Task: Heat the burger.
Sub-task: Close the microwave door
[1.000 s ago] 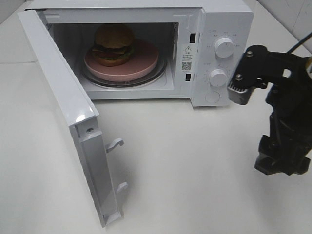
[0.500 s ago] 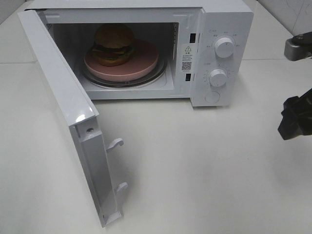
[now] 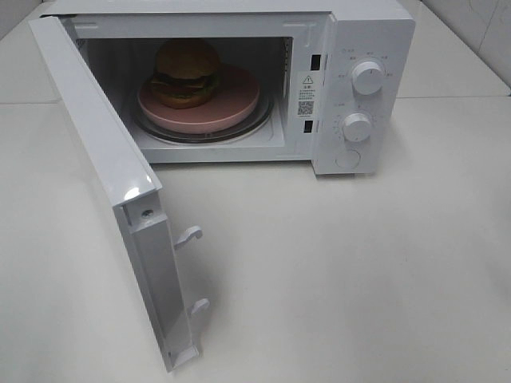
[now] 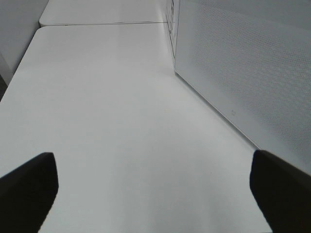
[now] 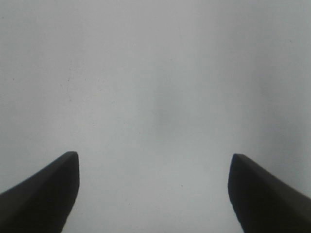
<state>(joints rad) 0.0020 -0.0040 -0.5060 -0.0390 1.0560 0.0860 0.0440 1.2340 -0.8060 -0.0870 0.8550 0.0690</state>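
Burger on plate inside open microwave, both grippers empty.

Small round burger [image 3: 186, 73] with a tan-brown domed bun sits on a flat pink round plate [image 3: 237, 102], toward the plate's ten o'clock edge. The plate rests on the glass turntable [image 3: 267, 118] inside a white microwave oven [image 3: 371, 36]. The white oven door [image 3: 100, 152] stands wide open, swung out toward seven o'clock over the white table [image 3: 359, 271]. At three o'clock on the oven's front, an upper white knob [image 3: 367, 77] sits above a lower white knob [image 3: 357, 127]. The left gripper [image 4: 153, 160] has dark fingers spread wide, holding nothing, near a perforated pale panel [image 4: 243, 73]. The right gripper [image 5: 154, 156] has its fingers parted too, with nothing between them.
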